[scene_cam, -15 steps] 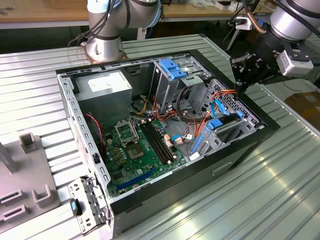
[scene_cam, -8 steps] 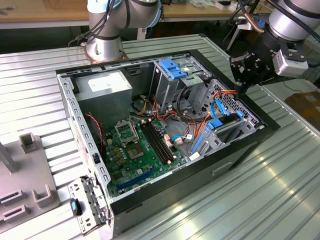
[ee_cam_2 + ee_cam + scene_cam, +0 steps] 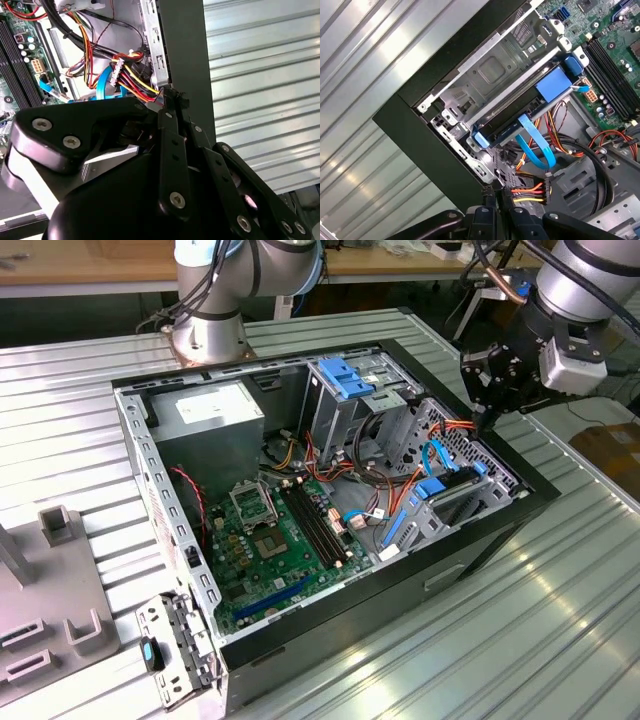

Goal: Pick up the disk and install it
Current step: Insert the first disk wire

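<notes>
1. One black multi-link gripper point(image 3: 483, 426) hangs at the upper right of the exterior view, its fingers pinching red, yellow and orange power wires, tips at the case's edge.
2. Nearby, the dark flat disk in bright blue carrier rails point(image 3: 520, 127) sits in the grey metal drive bay point(image 3: 490, 75), a thin blue ribbon cable point(image 3: 536, 145) trailing from it.
3. Centre frame, the green motherboard point(image 3: 275, 545) fills the open black computer case point(image 3: 420, 585) on a ribbed metal table point(image 3: 560, 580).
</notes>
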Controlling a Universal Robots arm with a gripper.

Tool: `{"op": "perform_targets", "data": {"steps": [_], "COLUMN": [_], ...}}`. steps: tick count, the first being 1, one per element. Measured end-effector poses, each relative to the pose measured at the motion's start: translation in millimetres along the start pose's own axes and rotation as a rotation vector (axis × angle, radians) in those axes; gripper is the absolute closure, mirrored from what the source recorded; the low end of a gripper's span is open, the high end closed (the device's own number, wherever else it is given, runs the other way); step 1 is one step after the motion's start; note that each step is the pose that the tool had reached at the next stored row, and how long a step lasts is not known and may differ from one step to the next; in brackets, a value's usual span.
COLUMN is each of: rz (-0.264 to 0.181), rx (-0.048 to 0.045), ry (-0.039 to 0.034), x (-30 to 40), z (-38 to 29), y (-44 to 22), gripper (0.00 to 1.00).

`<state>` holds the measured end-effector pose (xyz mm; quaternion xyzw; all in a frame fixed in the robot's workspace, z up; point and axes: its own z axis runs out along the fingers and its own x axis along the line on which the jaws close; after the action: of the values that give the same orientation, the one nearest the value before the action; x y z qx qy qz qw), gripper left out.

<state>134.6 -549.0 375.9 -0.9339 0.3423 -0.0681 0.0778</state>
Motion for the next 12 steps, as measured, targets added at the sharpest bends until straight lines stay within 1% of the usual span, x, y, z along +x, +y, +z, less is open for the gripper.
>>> {"op": "perform_targets", "data": {"steps": [2,4,6,9,11,12], "rz": [0.001,0.047,0.112,0.165,0.185,0.198], "rx": [0.0000,-0.0036,-0.0083,-0.0124,-0.0140,-0.0150], "ry": [0.0002,0.0094,0.0219,0.0323,0.0363,0.0388], "x": [0.0,-0.1,-0.1,-0.5,-0.8,-2.7], "z": [0.2,0.5,1.3,2.0,2.2,1.8], "y": [0.0,0.1,0.3,0.7,1.0,2.5], "gripper": [0.84,0.84,0.84,0.84,0.84,0.84]}}
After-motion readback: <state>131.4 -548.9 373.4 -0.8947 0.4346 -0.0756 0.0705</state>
